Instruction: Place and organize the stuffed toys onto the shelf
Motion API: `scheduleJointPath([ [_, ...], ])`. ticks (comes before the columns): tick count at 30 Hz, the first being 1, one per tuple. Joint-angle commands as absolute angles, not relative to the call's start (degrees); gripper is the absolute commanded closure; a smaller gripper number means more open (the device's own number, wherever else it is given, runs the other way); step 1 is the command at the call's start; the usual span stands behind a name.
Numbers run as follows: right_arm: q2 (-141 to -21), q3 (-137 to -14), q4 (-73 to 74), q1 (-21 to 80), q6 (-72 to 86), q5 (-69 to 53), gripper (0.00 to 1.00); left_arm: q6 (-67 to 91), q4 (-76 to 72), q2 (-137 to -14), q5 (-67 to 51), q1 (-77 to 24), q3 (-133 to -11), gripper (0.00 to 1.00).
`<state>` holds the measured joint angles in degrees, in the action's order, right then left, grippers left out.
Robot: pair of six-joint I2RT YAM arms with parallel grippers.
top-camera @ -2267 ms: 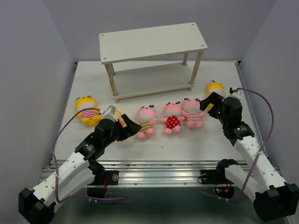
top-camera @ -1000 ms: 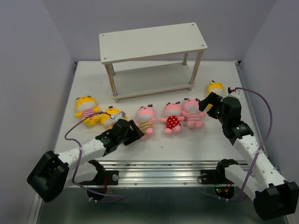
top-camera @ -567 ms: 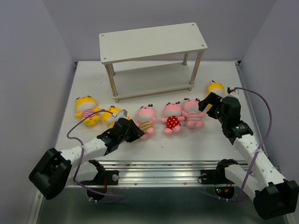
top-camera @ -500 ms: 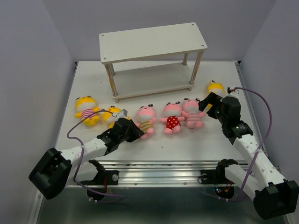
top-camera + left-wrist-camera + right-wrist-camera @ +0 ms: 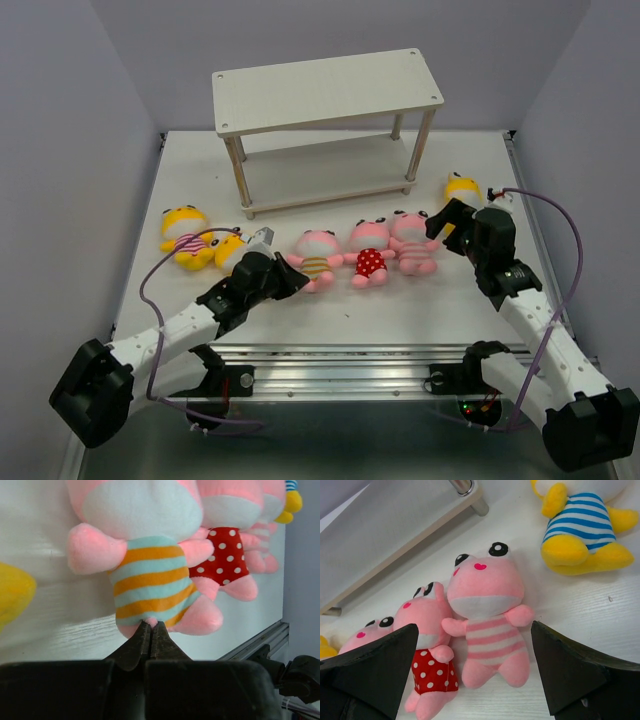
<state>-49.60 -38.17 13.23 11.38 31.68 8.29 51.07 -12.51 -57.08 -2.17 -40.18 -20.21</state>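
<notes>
1. The left gripper lies low over the table at lower centre-left of the overhead view. Its jaws are pressed together at the bottom hem of the yellow-striped pink toy, between the legs. A small nub of pink plush seems caught at the tips (a thin pinch, I judge, not a body grasp).
2. That toy lies on its back, head toward the shelf, so the feet end is the nearest part for a low approach from the near edge.
3. The right gripper hangs at centre-right of the overhead view, fingers spread wide and holding nothing. It frames the pink-striped toy, which I take as its likely target.
4. The red dotted toy lies touching the pink-striped one, at lower left of the right wrist view. The blue-striped yellow toy is at that view's upper right.
5. Two more yellow toys lie together at the left of the overhead view.
6. The shelf stands at top centre, with neither board carrying a toy. By my reading the task is at its first pickup.
7. Risk: such a small pinch may slip on the lift.
</notes>
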Motion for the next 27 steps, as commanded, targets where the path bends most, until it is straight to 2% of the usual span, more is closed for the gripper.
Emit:
scheduleJointPath([
  [1,-48.6,-37.9,11.0,11.5,30.5,9.6,0.00,41.6,-14.0,-51.7,-0.8,-40.6,-22.9,1.00],
  [10,-48.1,-38.1,10.9,11.5,29.6,10.2,0.00,33.0,-14.2,-52.6,9.2,-40.6,-31.2,1.00],
  [23,-47.7,-38.1,10.9,11.5,29.4,10.8,0.00,22.4,-19.5,-67.5,24.8,-40.2,-42.8,1.00],
  [27,-46.9,-38.0,10.9,11.5,29.0,11.3,0.00,21.4,-23.3,-71.0,24.3,-38.0,-44.1,1.00],
])
